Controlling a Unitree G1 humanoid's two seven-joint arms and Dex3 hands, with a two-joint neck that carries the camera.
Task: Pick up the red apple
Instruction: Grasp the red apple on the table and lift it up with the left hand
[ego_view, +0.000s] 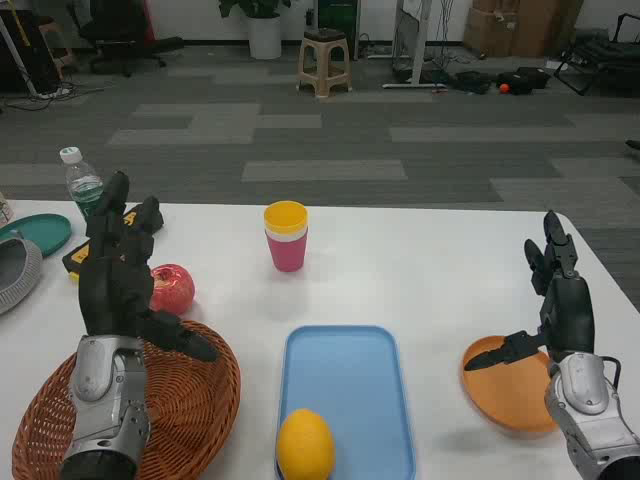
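1. Head view is showing the left hand hovering with fingers spread and holding nothing, just beside the red apple.
2. The red apple is lying on the white table, at the far edge of the wicker basket.
3. The right hand is waiting open above the orange plate, gripping nothing.
4. A lemon is sitting in the blue tray, and stacked cups are standing behind it.
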